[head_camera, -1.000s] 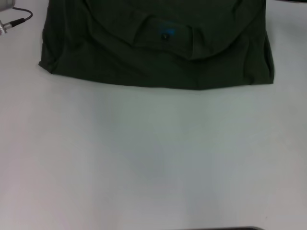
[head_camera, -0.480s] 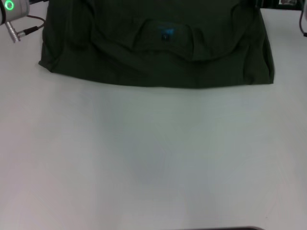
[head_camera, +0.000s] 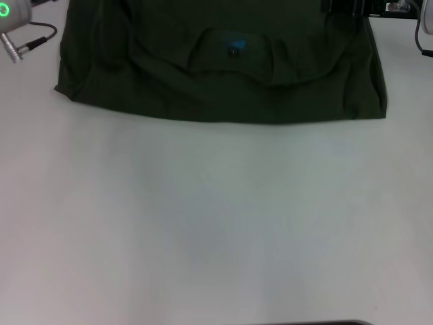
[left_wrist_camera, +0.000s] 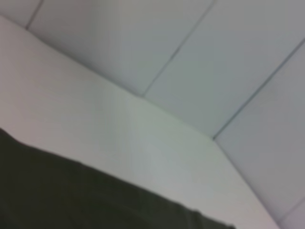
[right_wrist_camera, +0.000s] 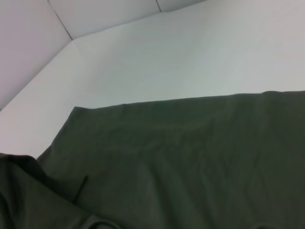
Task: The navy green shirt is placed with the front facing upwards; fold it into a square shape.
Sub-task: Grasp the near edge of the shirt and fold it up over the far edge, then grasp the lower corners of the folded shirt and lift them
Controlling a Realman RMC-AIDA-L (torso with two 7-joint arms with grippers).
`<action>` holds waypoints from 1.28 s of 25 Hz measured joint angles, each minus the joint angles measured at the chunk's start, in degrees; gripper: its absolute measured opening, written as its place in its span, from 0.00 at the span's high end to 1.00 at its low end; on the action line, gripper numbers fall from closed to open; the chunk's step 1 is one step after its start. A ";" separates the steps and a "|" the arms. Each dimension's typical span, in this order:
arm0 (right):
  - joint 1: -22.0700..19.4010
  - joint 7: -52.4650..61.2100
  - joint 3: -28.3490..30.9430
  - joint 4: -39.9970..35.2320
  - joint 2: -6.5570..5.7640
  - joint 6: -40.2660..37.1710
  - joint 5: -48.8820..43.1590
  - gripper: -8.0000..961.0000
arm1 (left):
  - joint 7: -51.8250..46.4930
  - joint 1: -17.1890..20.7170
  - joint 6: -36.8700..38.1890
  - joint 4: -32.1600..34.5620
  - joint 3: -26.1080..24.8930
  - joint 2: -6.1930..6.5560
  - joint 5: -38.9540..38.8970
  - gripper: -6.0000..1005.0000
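Observation:
The navy green shirt (head_camera: 223, 74) lies across the far part of the white table (head_camera: 216, 223), its ribbed collar (head_camera: 233, 64) and small neck tag with teal print (head_camera: 235, 47) facing me. The near edge is a straight fold line. My left arm's wrist (head_camera: 10, 17), with a green light, sits at the shirt's far-left corner; its gripper is out of frame. A dark shape at the shirt's far-right corner seems to be my right gripper (head_camera: 342, 7). The left wrist view shows a shirt edge (left_wrist_camera: 71, 191) on the table. Flat shirt cloth (right_wrist_camera: 190, 162) fills the lower part of the right wrist view.
A grey cable plug (head_camera: 24, 46) hangs from the left arm beside the shirt's left edge. Part of the right arm (head_camera: 426, 27) shows at the far right. White table surface stretches from the shirt's near edge to the front.
The left arm's wrist came into view at the far left, then shifted slightly left. The right arm appeared at the far right. The shirt's near edge and collar crept a little away from me.

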 joint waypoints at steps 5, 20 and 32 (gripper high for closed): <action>-0.52 0.54 0.51 -1.92 -0.14 -2.45 0.44 0.44 | 0.55 1.60 2.22 1.46 0.06 -0.07 -3.53 0.38; -9.48 2.12 0.65 -9.78 -0.08 -13.76 8.79 0.11 | 2.54 7.05 12.88 4.27 0.07 -0.24 -13.44 0.13; -19.48 -2.66 0.66 -11.07 -2.91 -25.75 10.24 0.12 | 4.53 11.44 23.07 4.57 2.55 0.17 -13.10 0.13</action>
